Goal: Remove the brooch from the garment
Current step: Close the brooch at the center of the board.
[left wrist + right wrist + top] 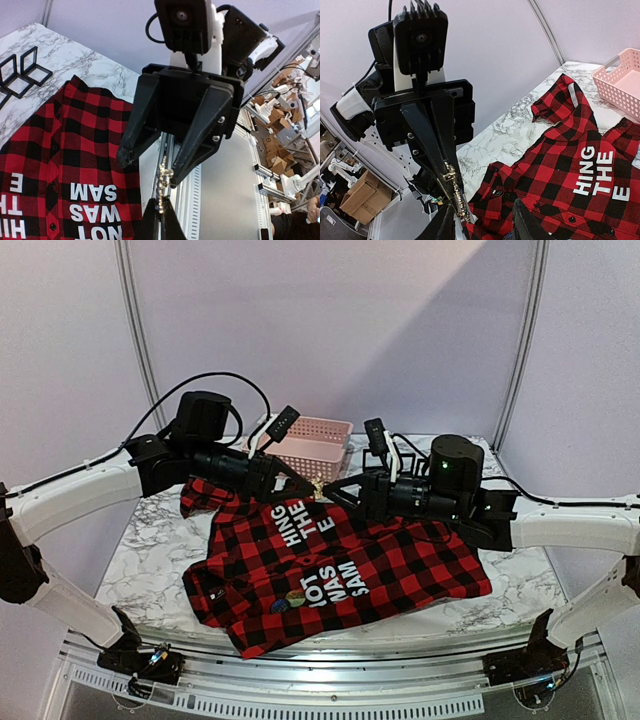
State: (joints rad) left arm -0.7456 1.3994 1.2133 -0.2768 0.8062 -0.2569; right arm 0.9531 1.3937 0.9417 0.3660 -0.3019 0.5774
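- The brooch (162,186), a slim gold beaded piece, hangs in the air over the garment's 12 o'clock edge, clear of the cloth. From that, the unpinning itself looks done.
- The left gripper (160,220) is clamped on one end of the brooch, jaws together with the gold strip pinched between them, so it cannot drop.
- The right gripper (482,222) faces it nose to nose with jaws apart. The brooch's other end lies beside one finger; I cannot tell whether it touches. Such a face-off suits passing the piece between arms.
- The garment (400,560) lies spread on the bench (150,560), collar toward 8 to 9 o'clock and white lettering (330,570) facing up. Lying slack, it is not being tugged by either arm.
- Two small round badges (296,595) sit on the cloth at 7 o'clock of the lettering, well apart from both arms.
- A pink basket (318,432) stands at 12 o'clock beyond the garment, probably the drop spot.
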